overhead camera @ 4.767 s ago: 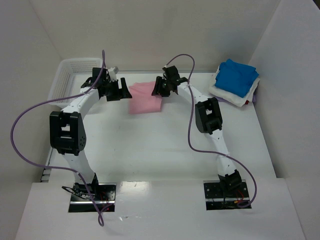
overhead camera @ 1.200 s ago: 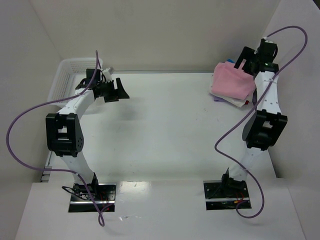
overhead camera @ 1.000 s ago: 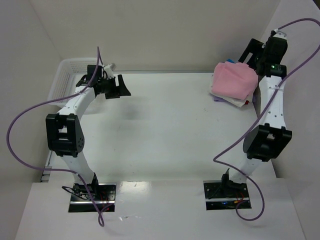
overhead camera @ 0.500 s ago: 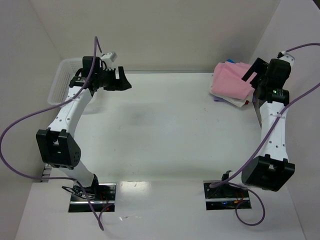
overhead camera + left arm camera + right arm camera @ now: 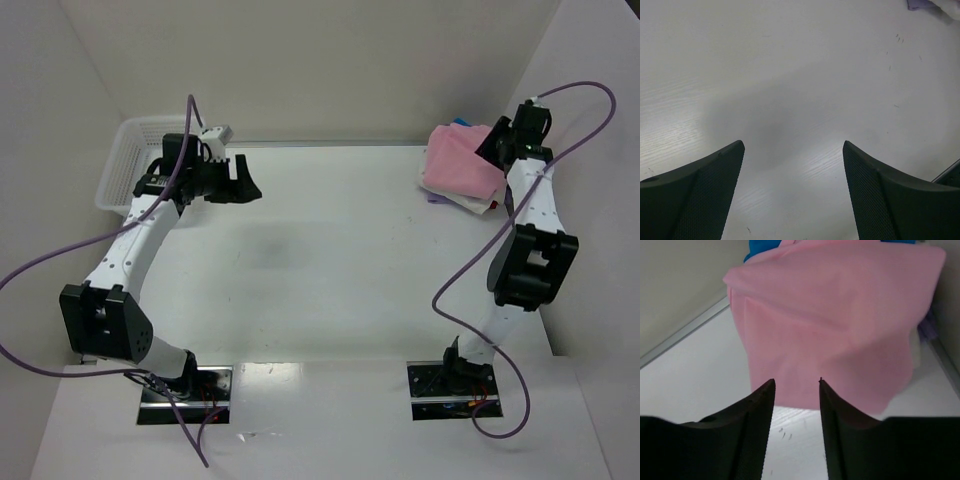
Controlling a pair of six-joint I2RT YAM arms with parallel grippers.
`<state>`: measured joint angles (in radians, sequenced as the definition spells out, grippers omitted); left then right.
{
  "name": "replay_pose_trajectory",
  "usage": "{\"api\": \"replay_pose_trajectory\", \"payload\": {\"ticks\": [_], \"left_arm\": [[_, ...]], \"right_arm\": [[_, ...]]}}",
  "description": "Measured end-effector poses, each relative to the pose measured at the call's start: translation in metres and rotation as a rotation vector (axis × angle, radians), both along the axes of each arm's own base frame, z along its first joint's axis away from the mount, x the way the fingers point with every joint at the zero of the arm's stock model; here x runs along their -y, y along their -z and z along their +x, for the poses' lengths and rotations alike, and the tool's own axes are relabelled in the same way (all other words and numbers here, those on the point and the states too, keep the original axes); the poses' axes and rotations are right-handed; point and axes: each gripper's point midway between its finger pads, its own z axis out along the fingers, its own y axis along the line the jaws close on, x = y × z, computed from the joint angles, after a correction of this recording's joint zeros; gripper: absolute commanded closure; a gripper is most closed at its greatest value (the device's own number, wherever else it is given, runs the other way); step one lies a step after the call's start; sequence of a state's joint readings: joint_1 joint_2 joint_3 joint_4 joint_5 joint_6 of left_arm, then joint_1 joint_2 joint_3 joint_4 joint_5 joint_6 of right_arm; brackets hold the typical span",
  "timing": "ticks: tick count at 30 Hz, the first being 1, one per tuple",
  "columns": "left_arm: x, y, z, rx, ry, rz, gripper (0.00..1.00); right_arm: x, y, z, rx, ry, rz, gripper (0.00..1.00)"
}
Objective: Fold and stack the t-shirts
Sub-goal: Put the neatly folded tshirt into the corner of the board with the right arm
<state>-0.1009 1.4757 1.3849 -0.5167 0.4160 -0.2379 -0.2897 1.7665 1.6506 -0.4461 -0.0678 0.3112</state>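
The folded light pink t-shirt lies on top of the stack at the far right of the table. A sliver of the bright blue t-shirt shows behind it and the white t-shirt shows under it. My right gripper is open and empty at the stack's right back edge. In the right wrist view the pink t-shirt fills the space just beyond the right gripper, with blue t-shirt cloth at the top. My left gripper is open and empty above bare table at the far left, as the left wrist view shows.
A white mesh basket stands at the far left edge, just behind my left arm. White walls close in the table at the back and both sides. The stack's corner shows at the top right of the left wrist view.
The pink t-shirt went from the table's middle onto the blue and white stack. In the last second my right gripper drew back from the stack, then came close again. My left arm shifted slightly.
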Motion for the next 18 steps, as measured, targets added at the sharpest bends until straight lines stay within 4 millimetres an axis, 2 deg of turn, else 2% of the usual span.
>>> {"api": "replay_pose_trajectory", "payload": {"ticks": [2, 4, 7, 12, 18], "left_arm": [[-0.001, 0.001, 0.0, -0.003, -0.003, 0.002, 0.12], [-0.001, 0.002, 0.0, -0.003, -0.006, 0.005, 0.12], [-0.001, 0.003, 0.002, -0.008, -0.006, 0.005, 0.12], [0.002, 0.011, 0.02, -0.03, -0.004, 0.004, 0.12], [0.005, 0.029, 0.04, -0.075, 0.006, 0.001, 0.12]], "right_arm": [[0.001, 0.013, 0.016, -0.014, -0.001, 0.014, 0.81], [-0.001, 0.025, 0.029, -0.028, -0.002, 0.021, 0.95], [-0.01, 0.035, 0.048, -0.039, -0.011, 0.012, 0.97], [-0.029, 0.046, 0.082, -0.038, -0.03, -0.025, 0.93], [-0.031, 0.06, 0.121, -0.036, -0.013, -0.074, 0.93]]}}
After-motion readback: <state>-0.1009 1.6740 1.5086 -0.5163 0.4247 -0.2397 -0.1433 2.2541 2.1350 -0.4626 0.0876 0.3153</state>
